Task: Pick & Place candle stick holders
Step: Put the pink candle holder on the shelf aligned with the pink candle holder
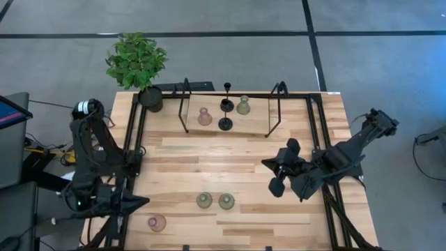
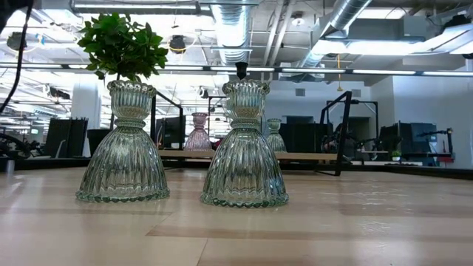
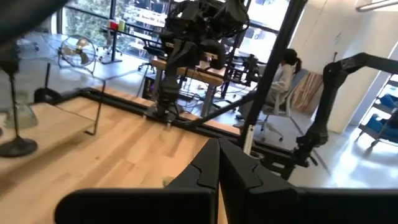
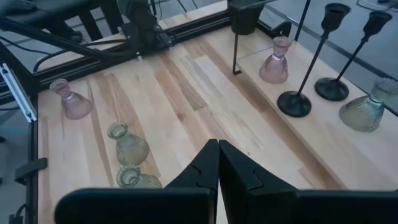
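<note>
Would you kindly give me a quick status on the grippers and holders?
Left gripper shut, empty, near table's left edge. Right gripper shut, empty, over right side. Two green holders and pink holder near front, untouched. Nothing in the way.

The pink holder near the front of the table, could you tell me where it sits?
In the high view, the pink holder stands alone at the near-left corner, left of the two olive-green holders.

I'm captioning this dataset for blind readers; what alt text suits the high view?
Overhead of a wooden table: two black holders, a pink holder and a green holder stand at the far edge, two more green holders and a pink one near. Left gripper and right gripper, both shut, hold nothing.
</note>
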`<state>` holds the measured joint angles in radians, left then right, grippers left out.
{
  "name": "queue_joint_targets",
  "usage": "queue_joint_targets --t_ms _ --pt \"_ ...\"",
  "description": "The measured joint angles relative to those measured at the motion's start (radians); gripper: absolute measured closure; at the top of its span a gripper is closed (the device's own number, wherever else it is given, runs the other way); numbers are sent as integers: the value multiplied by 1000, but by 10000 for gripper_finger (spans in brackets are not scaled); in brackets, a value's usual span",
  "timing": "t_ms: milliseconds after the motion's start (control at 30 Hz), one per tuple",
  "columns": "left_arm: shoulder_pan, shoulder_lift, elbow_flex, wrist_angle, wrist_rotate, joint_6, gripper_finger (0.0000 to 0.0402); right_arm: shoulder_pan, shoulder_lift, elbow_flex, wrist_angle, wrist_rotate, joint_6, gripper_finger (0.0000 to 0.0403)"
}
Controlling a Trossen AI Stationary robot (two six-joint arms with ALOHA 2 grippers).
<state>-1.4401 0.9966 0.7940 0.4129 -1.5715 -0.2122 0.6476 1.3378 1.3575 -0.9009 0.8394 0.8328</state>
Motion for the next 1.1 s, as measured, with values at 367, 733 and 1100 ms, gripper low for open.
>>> queue_joint_targets --t_ms 367,733,1100 --pt "7 -102 0 0 0 82 400 -1 -8 0 -10 0 -31 403" --pt "37 -145 1 -2 0 207 400 -33 -8 0 -37 -1 -32 403" --pt "209 -279 1 0 449 432 399 -75 -8 0 -36 -1 -50 403"
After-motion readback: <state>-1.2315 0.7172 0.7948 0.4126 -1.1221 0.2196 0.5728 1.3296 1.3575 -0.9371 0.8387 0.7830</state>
